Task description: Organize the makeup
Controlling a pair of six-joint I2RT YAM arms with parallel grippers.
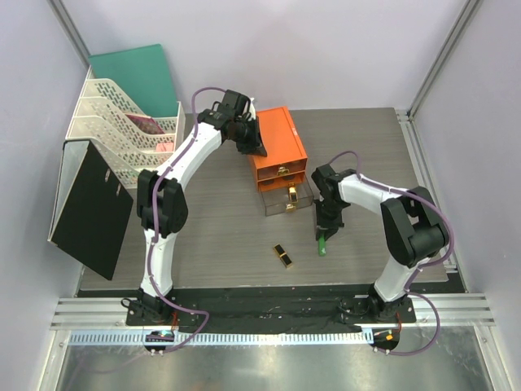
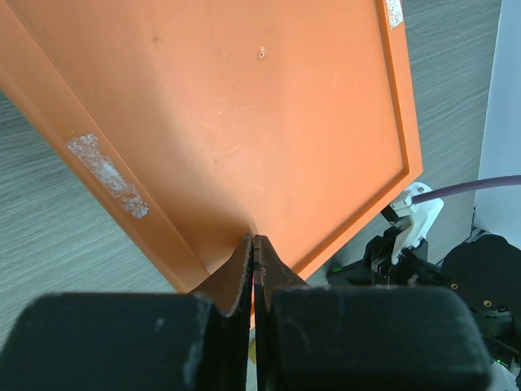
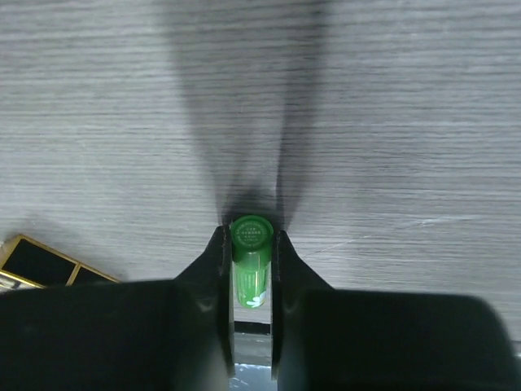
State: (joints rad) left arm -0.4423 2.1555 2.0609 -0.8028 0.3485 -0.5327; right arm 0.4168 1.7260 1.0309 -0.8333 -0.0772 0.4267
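Observation:
A small green tube point(image 3: 251, 265) lies on the grey table between the fingers of my right gripper point(image 3: 248, 231), which press its two sides, so the gripper is shut on it. From above, the tube point(image 1: 322, 246) pokes out below the right gripper point(image 1: 326, 232). A black-and-gold lipstick case point(image 1: 282, 256) lies on the table to the left of it, and its corner point(image 3: 41, 265) shows in the right wrist view. My left gripper point(image 2: 255, 241) is shut with nothing in it, its tips resting on the orange drawer box's lid point(image 2: 244, 122).
The orange drawer box point(image 1: 277, 138) stands mid-table with a clear drawer point(image 1: 289, 199) pulled out towards the arms. At the back left stand a white file rack point(image 1: 114, 130) and a green folder point(image 1: 138, 73), with a black binder nearer the front. Walls close both sides.

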